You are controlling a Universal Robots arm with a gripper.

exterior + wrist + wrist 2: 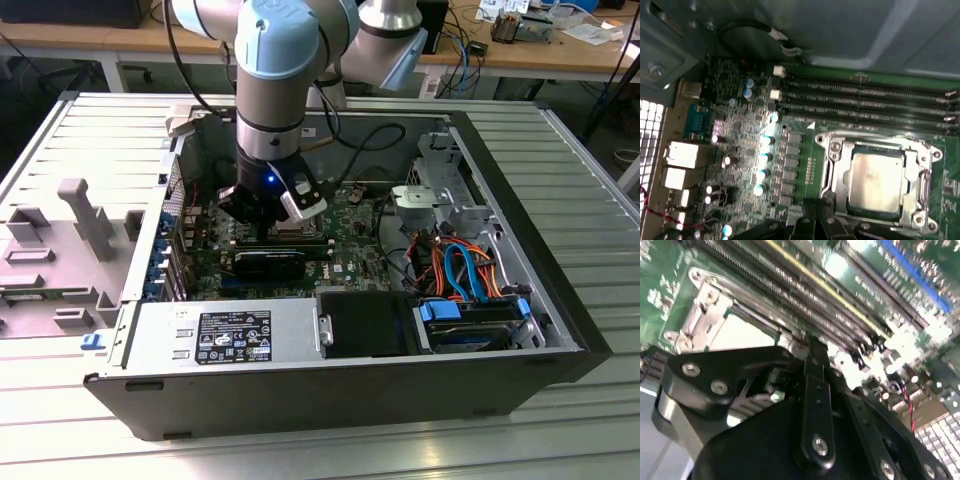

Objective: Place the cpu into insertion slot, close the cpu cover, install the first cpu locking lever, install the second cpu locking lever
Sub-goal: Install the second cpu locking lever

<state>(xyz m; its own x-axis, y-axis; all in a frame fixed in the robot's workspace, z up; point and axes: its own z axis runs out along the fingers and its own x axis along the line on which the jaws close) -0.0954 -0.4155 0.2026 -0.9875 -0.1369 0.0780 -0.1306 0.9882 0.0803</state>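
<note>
Though dull, square metal cpu [876, 181]

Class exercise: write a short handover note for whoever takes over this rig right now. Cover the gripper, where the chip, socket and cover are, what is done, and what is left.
Gripper: low over the green board, at the socket's edge; shut on nothing.
Chip: lying flat in the socket.
Cover: silver frame lies around the chip; cannot tell whether it is fully down.
Done: chip placed.
Left: confirm the cover, then both locking levers.
</note>
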